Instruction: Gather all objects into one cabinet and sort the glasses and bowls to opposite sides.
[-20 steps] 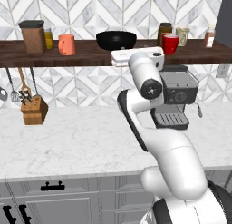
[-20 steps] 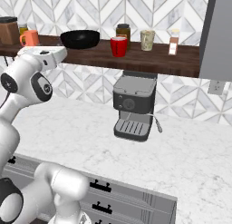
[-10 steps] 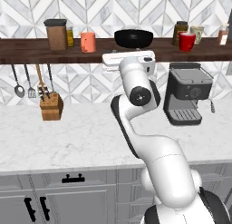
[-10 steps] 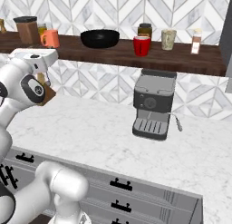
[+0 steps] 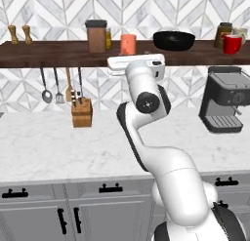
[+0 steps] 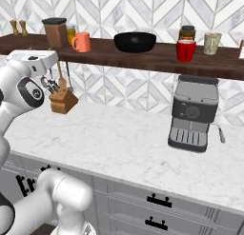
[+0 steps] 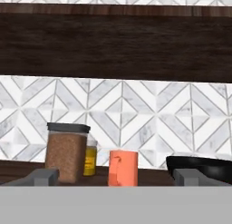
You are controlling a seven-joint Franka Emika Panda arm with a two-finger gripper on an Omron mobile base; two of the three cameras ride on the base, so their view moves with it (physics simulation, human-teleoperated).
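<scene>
Your pincer [image 7: 116,175] stands released, its two grey fingertips [image 7: 43,175] wide apart and gripping nothing, aimed level at the dark wooden shelf [image 7: 149,178]. The orange cup [image 7: 123,168] sits on that shelf straight ahead between the tips, with the brown canister [image 7: 67,151] just to its left. You'll find the black bowl [image 7: 206,166] to the right, behind the right tip.

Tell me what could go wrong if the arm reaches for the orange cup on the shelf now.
The small salmon-orange cup stands close beside the brown canister with dark lid and a yellow jar, so a wide gripper approach might knock those. The glossy black bowl sits near its other side and could get nudged along the dark wooden shelf.
</scene>
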